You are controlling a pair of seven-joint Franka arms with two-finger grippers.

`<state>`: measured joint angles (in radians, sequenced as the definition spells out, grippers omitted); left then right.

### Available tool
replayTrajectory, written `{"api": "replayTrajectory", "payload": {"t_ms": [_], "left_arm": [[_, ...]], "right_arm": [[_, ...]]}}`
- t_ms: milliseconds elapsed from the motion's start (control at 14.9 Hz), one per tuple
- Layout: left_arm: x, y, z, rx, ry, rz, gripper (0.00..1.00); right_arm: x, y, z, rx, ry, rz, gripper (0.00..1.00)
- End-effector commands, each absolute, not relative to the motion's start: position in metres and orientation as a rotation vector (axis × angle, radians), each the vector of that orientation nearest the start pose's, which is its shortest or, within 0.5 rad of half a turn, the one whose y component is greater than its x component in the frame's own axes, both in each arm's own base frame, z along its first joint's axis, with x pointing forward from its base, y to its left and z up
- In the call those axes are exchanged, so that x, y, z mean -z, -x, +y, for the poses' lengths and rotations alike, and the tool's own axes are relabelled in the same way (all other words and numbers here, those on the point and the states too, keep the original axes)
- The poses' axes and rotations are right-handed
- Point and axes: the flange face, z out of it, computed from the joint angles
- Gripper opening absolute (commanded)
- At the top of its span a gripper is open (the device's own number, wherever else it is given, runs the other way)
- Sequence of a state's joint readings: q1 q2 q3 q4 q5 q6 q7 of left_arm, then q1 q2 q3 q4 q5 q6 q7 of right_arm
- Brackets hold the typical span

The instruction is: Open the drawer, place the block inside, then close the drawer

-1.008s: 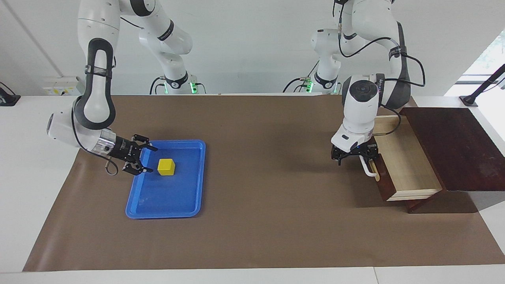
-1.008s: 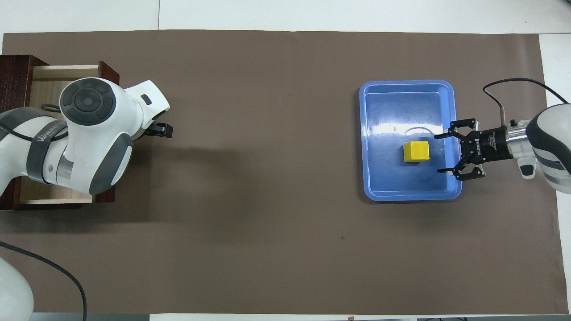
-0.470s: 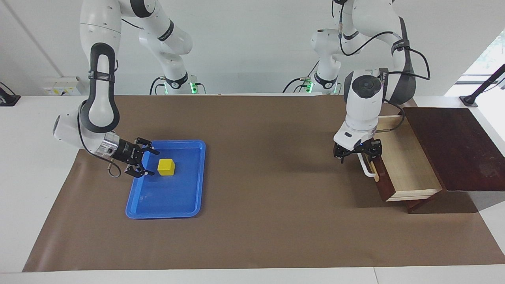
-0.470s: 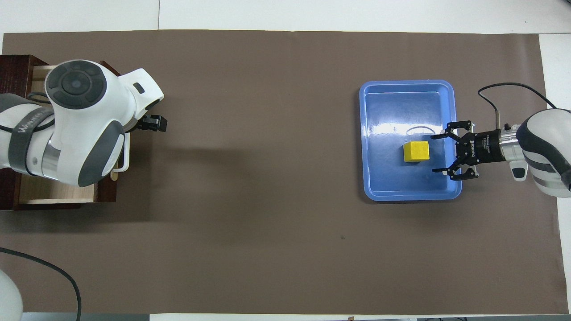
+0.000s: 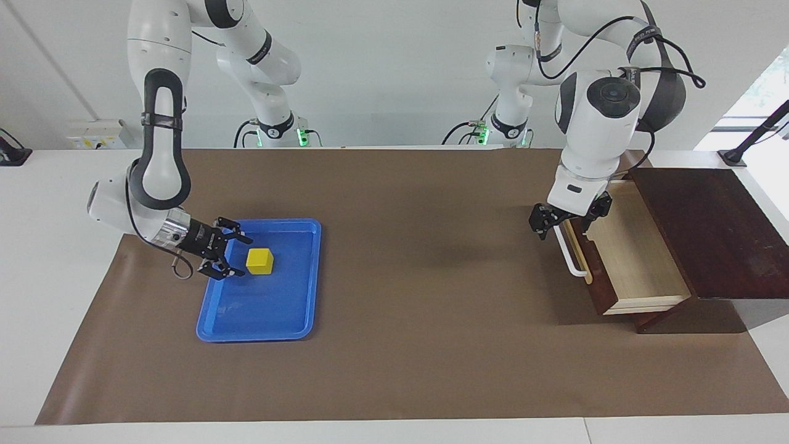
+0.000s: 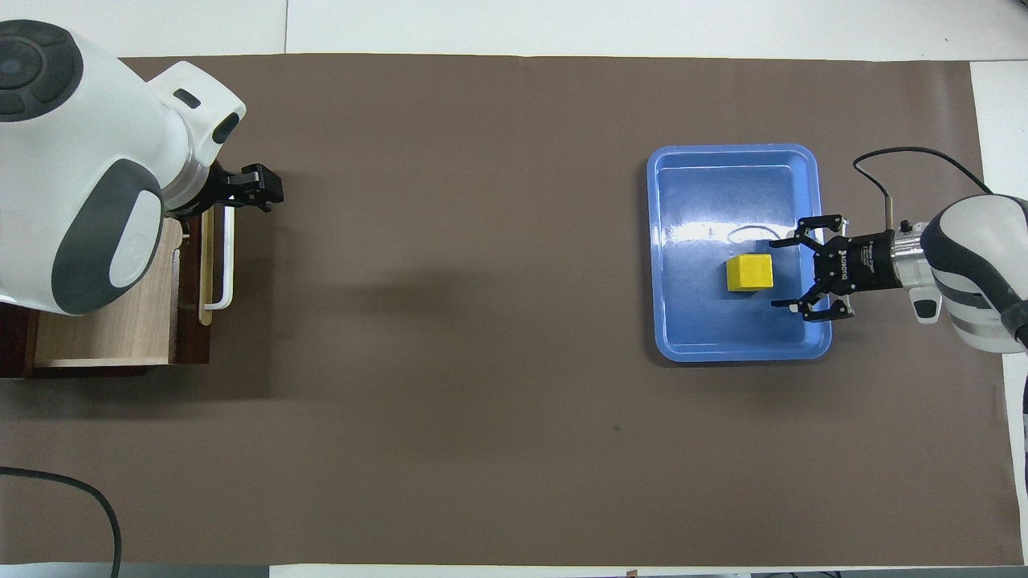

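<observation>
The right end effector (image 5: 229, 253) hung low over the blue tray (image 5: 296, 320), its fingers spread wide and pointed down at a slant towards the block (image 5: 259, 261), which sat in the tray just beside the fingertips, apart from them. That slanting, open approach suited a grasp across the cube's flat sides.

The left end effector (image 5: 567, 217) was raised over the end of the white bar handle (image 5: 570, 253) nearer the robots, holding nothing; its fingers were spread wide. The drawer (image 5: 629, 259) stood pulled out of its dark box (image 5: 709, 228), its pale interior bare, so the opening step looked done and the left arm seemed to be moving clear of the way.

Tray and drawer lay well apart, at opposite ends of the worktop (image 5: 407, 296), which was covered by a brown mat. A white wall rose at the robots' end.
</observation>
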<state>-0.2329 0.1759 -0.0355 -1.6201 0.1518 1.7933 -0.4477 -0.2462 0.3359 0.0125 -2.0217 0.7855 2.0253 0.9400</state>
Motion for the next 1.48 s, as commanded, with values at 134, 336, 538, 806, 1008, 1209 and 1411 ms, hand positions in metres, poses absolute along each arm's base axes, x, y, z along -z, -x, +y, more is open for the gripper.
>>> {"api": "replayTrajectory", "payload": {"t_ms": [134,336,538,806,1008,1209,1411], "left_arm": [[-0.556,-0.580,-0.128,-0.001,3.014,-0.819,1.00],[-0.561,-0.578,-0.120,-0.010,2.945,-1.116,1.00],[-0.557,-0.575,-0.111,-0.022,2.852,-1.321,1.00],[-0.554,-0.569,-0.113,-0.038,2.840,-1.324,1.00],[-0.554,-0.568,-0.115,-0.038,2.842,-1.319,1.00],[-0.554,-0.568,-0.116,-0.042,2.838,-1.317,1.00],[-0.555,-0.568,-0.115,-0.047,2.836,-1.330,1.00]], "right_arm": [[-0.269,-0.567,-0.080,-0.663,1.723,1.863,0.97],[-0.267,-0.566,-0.077,-0.660,1.711,1.871,0.95],[-0.264,-0.563,-0.078,-0.664,1.709,1.878,0.93],[-0.262,-0.561,-0.078,-0.668,1.693,1.881,0.83],[-0.262,-0.560,-0.077,-0.669,1.693,1.879,0.66],[-0.262,-0.560,-0.077,-0.671,1.696,1.875,0.39],[-0.266,-0.563,-0.078,-0.670,1.697,1.867,0.00]]}}
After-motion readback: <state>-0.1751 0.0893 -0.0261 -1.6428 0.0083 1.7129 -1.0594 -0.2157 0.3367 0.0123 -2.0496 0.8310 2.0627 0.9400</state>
